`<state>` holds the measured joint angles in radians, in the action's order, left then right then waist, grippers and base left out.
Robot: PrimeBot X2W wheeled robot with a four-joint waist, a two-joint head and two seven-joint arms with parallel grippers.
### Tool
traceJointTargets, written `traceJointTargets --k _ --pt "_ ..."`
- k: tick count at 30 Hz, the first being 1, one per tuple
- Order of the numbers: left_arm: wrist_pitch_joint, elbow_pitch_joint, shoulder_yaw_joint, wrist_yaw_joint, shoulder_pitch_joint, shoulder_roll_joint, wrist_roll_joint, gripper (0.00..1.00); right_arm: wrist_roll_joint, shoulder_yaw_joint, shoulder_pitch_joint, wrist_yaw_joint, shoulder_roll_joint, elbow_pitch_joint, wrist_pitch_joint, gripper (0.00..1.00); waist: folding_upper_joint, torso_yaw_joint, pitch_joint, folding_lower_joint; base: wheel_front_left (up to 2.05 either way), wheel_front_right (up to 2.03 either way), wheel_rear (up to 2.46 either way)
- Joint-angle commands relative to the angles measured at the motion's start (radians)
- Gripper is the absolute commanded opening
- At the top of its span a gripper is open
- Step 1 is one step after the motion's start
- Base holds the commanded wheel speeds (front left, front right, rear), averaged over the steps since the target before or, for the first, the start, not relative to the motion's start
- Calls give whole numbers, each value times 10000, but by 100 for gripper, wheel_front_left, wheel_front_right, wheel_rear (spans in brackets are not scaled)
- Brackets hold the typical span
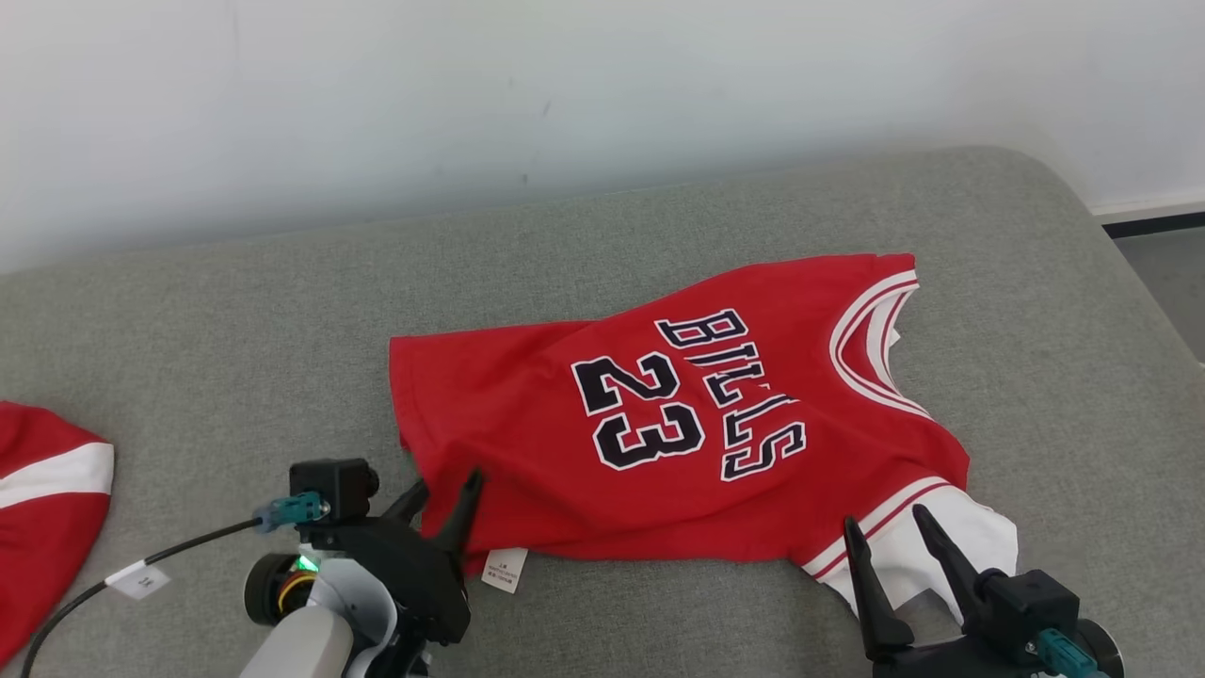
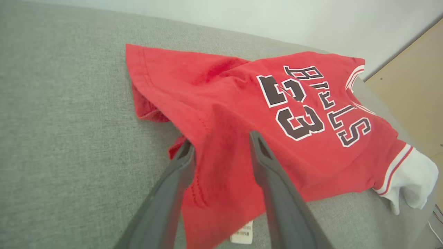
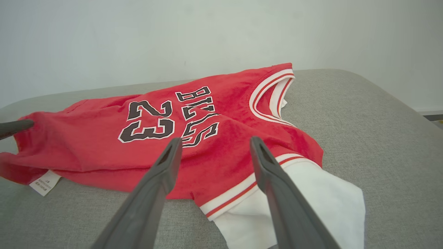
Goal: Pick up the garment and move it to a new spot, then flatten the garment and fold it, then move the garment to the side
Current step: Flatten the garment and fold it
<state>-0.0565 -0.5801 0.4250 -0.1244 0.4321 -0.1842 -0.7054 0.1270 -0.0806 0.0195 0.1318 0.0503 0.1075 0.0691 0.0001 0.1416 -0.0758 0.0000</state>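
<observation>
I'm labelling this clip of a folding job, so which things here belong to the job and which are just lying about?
Part of the job:
- red jersey
- left gripper, open at the jersey's hem
- right gripper, open by the white sleeve

Just lying about:
- second red-and-white garment, at the left edge of the head view

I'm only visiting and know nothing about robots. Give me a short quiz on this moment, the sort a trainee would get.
1. True or false: the red jersey lies with its number 23 facing up.
2. Which part of the jersey is nearest the right gripper? A. white sleeve B. neckline C. the number
3. Fill in: the small white label pokes out from the hem beside the ___ gripper.

Key: 1 true; 2 A; 3 left, meaning the left gripper.
</observation>
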Motion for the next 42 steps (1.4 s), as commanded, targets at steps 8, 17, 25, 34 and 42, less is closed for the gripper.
traceJointTargets --k 8,17,25,34,42 --pt "274 -5 130 -73 605 -289 -11 0 -78 -112 -116 -22 2 -113 -25 100 -1 41 -83 0 0 0 0" --pt "1369 -620 -1 82 1877 -901 746 0 -138 -322 -285 -22 2 -285 -99 100 -1 165 -699 0 0 0 0" --pt "1841 -1608 164 123 3090 -1363 1268 0 -120 -576 -711 -22 2 -379 -51 100 -1 425 -1438 0 0 0 0" --pt "2456 -2646 304 150 3607 -1011 1303 100 -91 -617 -883 -22 2 -230 -60 100 -1 213 -1458 0 0 0 0" --pt "3054 -2800 52 232 2674 -677 1068 100 -240 -307 -646 -22 3 -208 -134 100 -1 -337 -768 0 0 0 0"
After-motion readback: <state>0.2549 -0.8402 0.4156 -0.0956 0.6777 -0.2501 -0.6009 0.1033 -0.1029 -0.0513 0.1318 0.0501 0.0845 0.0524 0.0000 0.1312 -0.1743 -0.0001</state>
